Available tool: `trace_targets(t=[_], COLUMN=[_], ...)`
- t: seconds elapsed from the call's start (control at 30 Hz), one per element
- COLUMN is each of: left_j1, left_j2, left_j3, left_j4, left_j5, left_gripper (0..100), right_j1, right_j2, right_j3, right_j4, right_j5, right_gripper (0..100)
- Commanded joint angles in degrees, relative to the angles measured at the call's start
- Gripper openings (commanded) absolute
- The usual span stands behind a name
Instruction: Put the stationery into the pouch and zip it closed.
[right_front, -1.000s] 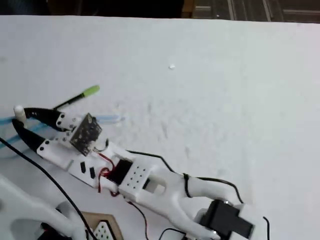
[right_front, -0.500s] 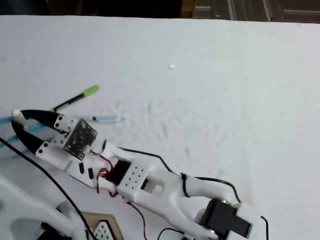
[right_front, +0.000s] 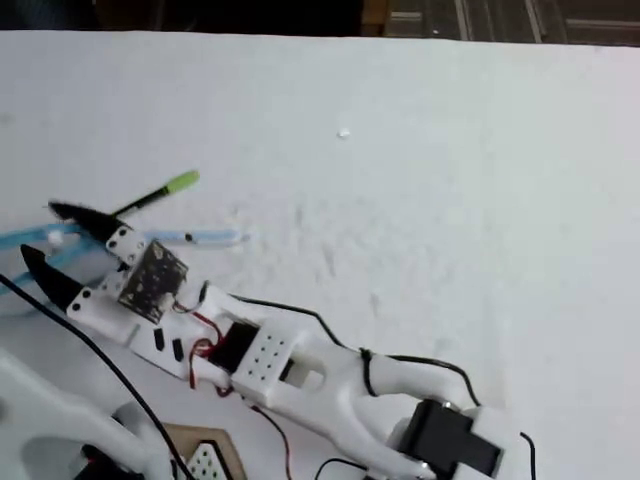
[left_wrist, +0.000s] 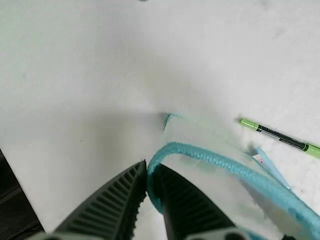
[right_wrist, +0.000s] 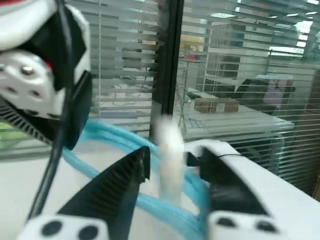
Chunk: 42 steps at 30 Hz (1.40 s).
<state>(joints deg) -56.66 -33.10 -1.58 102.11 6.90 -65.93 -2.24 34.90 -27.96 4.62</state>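
Observation:
The clear pouch (left_wrist: 210, 145) with a teal zip edge (right_front: 20, 243) lies at the table's left. My left gripper (left_wrist: 148, 170) is shut on that teal edge and holds it up. My right gripper (right_front: 38, 230) hangs over the pouch with its fingers open. A small white stick (right_wrist: 167, 145) shows as a blur between them, above the teal edge (right_wrist: 115, 137). A green pen (right_front: 160, 192) lies on the table just beyond the pouch, also seen as the green pen (left_wrist: 280, 136). A pale blue pen (right_front: 205, 237) lies beside it.
The right arm's white body (right_front: 300, 375) and its cables stretch across the near table. Part of the left arm (right_front: 40, 420) and a brown card (right_front: 215, 445) sit at the near left. A tiny white speck (right_front: 344, 133) lies mid-table. The table's far edge meets a dark room.
The right gripper's fingers have spread wider. The white stick that was pinched at their tips is now loose between them, over the pouch.

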Motion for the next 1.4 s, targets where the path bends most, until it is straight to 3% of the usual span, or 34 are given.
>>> trace_targets(t=[0.0,0.27,0.37,0.53,0.67,0.8,0.9,1.17,1.37], left_j1=[0.3,0.3,0.3,0.3,0.3,0.3,0.3,0.3,0.3], left_j2=[0.7,0.7,0.7,0.7,0.7,0.7,0.7,0.7,0.7], left_j3=[0.3,0.3,0.3,0.3,0.3,0.3,0.3,0.3,0.3], left_j4=[0.1,0.1,0.1,0.1,0.1,0.1,0.1,0.2,0.2], left_j5=[-0.2,-0.2,-0.2,-0.2,-0.2,-0.2,-0.2,-0.2,-0.2], left_gripper=[2,2,2,2,2,2,2,2,2], right_j1=[0.6,2.9,8.7,24.0,29.8,30.2,28.9,21.1,21.1], right_j2=[-2.3,-19.3,-25.6,-26.8,-24.0,-16.4,-6.9,27.4,49.2], right_j3=[-0.2,-0.4,-2.3,-10.7,-12.9,-13.4,-17.5,-47.5,-78.1], right_j4=[3.9,11.0,23.0,51.0,61.8,64.2,66.2,89.3,101.1], right_j5=[0.2,0.3,-1.8,-13.0,-14.4,-1.1,7.4,30.9,35.8], right_gripper=[39.5,30.8,30.8,30.8,30.8,29.9,23.8,32.4,32.6])
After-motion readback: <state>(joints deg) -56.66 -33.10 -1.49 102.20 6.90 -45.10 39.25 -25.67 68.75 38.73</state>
